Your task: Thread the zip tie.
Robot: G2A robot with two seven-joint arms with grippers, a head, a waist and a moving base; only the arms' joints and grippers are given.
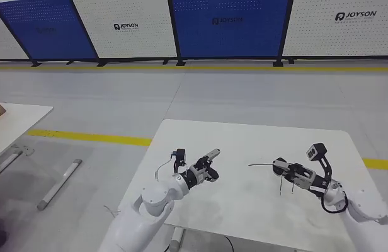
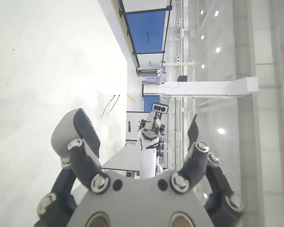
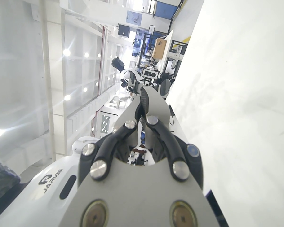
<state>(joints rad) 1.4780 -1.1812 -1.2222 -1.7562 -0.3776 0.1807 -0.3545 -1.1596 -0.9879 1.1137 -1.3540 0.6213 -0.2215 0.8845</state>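
Top view: the right gripper (image 1: 277,165) is seen closed on a thin black zip tie (image 1: 260,165), which is held out over the white table (image 1: 244,138) toward the left gripper (image 1: 211,164). The left gripper's fingers (image 2: 85,128) are spread wide apart. Two further zip ties (image 2: 112,105) are laid on the table near the right gripper.

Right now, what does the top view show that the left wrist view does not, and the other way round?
Top view alone: a zip tie sticks out of the right gripper. Clearer in the left wrist view: the left gripper has its fingers wide apart, with nothing between them. Both: two loose zip ties lying on the white table.
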